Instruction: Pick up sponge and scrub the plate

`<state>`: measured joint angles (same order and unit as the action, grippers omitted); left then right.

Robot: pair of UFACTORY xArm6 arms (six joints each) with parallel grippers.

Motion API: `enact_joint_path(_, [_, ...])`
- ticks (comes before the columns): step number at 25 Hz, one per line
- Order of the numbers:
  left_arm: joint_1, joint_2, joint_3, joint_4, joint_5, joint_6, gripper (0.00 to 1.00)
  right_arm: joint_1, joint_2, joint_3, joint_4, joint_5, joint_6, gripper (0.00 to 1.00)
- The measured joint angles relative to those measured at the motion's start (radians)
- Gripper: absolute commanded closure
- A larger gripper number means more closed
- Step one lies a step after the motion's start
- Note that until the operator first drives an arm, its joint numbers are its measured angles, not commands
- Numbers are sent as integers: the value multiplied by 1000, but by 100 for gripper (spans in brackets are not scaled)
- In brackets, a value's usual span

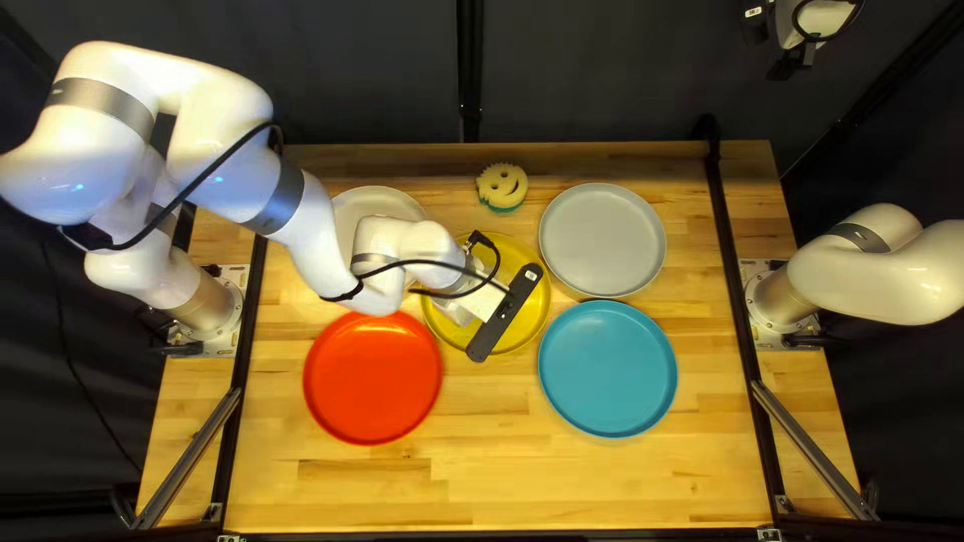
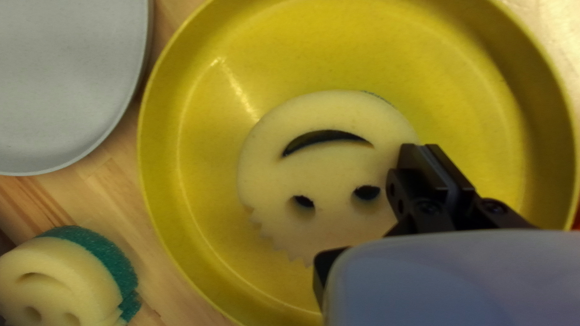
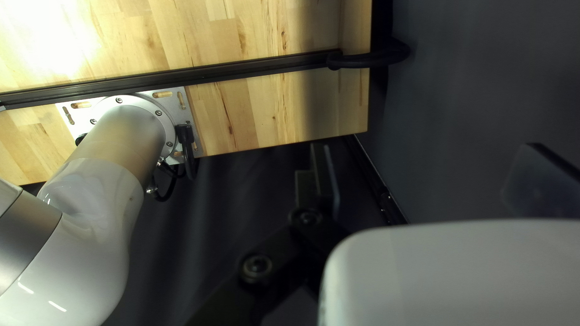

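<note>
Wooden desk, five round plates, two foam smiley sponges: one inside the yellow plate, another at its twelve o'clock. Left gripper, jaws together, at the first sponge's edge; right gripper, jaws wide.

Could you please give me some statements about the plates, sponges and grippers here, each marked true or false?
1. A sponge lies in the yellow plate. True.
2. The red plate is nearer the left arm's base than the blue plate is. True.
3. The second sponge rests on the blue plate. False: it lies on the table's wood.
4. The right gripper is shut. False: it is open.
5. The left gripper is over the yellow plate. True.
</note>
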<state>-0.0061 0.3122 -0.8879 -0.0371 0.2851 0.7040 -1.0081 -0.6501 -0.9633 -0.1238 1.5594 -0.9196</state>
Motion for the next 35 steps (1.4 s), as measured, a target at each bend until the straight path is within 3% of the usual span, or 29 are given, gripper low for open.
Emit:
enact_joint_path(4, [-15,1,6,6,-7,-14,100,0,0,0,0,0,0,0])
enact_joint_path(17, [-139,-94,112,152,-13,-255,100,0,0,0,0,0,0,0])
enact_joint_path(35, [-22,-1,-17,39,23,-27,100,0,0,0,0,0,0,0])
